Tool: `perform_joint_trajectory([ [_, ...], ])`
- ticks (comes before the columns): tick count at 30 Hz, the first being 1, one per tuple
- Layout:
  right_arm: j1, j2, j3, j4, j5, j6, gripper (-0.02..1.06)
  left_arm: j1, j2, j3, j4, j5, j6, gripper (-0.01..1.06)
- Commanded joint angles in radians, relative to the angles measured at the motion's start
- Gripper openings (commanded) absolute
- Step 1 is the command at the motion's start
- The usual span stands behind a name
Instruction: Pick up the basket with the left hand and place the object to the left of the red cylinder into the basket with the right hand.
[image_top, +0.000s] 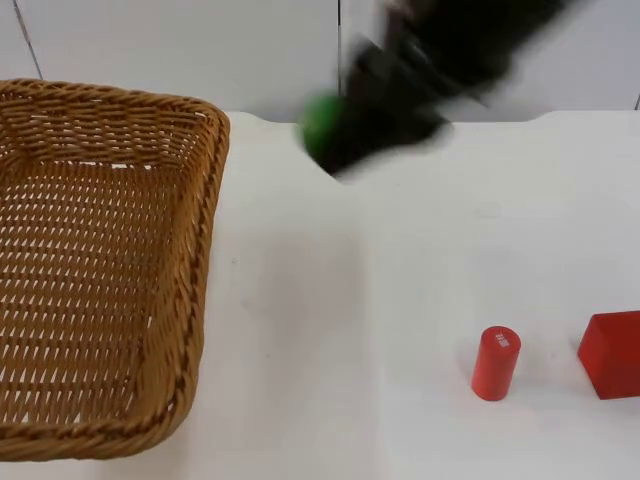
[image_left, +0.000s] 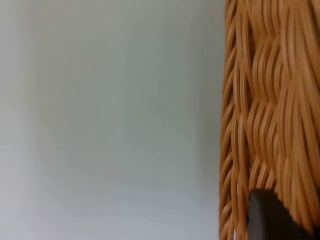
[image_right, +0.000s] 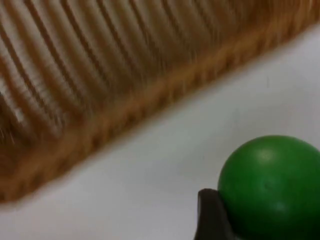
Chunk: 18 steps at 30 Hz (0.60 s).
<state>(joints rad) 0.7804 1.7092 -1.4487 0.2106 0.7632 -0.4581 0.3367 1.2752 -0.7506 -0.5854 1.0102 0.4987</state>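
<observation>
- Pinching the green ball (image_right: 272, 185), the right gripper (image_top: 335, 135) hangs above the table (image_top: 400, 280), just beside the basket (image_top: 100, 260) rim.
- Left gripper (image_left: 267, 217) against the basket's weave; grip cannot be told.
- Red cylinder (image_top: 496, 363) stands upright, well apart.

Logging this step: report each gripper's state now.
Left gripper: at the basket rim, grip cannot be told.
Right gripper: shut on the green ball, above the table.

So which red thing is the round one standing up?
The red cylinder, left of the red block. It is round and upright; the block has flat sides and corners.
</observation>
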Motion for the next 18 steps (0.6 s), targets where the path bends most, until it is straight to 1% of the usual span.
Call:
perform_joint_trajectory([
  [1,0.029,0.058,-0.093,0.007,0.01,0.002,0.0,0.003,0.001,0.0,-0.023,0.001,0.002,0.0],
  [5,0.081,0.242,-0.339,0.007,0.049,0.002,0.0,0.003,0.001,0.0,-0.023,0.003,0.002,0.0],
  [6,0.081,0.242,-0.339,0.007,0.049,0.002,0.0,0.003,0.001,0.0,-0.023,0.003,0.002,0.0],
  [7,0.097,0.32,-0.437,0.007,0.063,0.002,0.0,0.003,0.001,0.0,-0.023,0.003,0.002,0.0],
  [9,0.119,0.407,-0.54,0.007,0.074,0.002,0.0,0.003,0.001,0.0,-0.023,0.003,0.002,0.0],
  [10,0.119,0.407,-0.54,0.007,0.074,0.002,0.0,0.003,0.001,0.0,-0.023,0.003,0.002,0.0],
  [13,0.141,0.516,-0.649,0.007,0.109,0.002,0.0,0.003,0.001,0.0,-0.023,0.008,0.002,0.0],
  [15,0.15,0.544,-0.669,0.007,0.117,0.002,0.02,0.003,0.001,0.0,-0.023,0.008,0.002,0.0],
  [16,0.15,0.565,-0.677,0.007,0.124,0.002,0.05,0.003,0.001,0.0,-0.023,0.008,0.002,0.0],
  [17,0.15,0.585,-0.677,0.007,0.127,0.002,0.16,0.003,0.001,0.0,-0.023,0.008,0.002,0.0],
  [18,0.15,0.589,-0.677,0.007,0.132,0.002,0.24,0.003,0.001,0.0,-0.023,0.008,0.002,0.0],
])
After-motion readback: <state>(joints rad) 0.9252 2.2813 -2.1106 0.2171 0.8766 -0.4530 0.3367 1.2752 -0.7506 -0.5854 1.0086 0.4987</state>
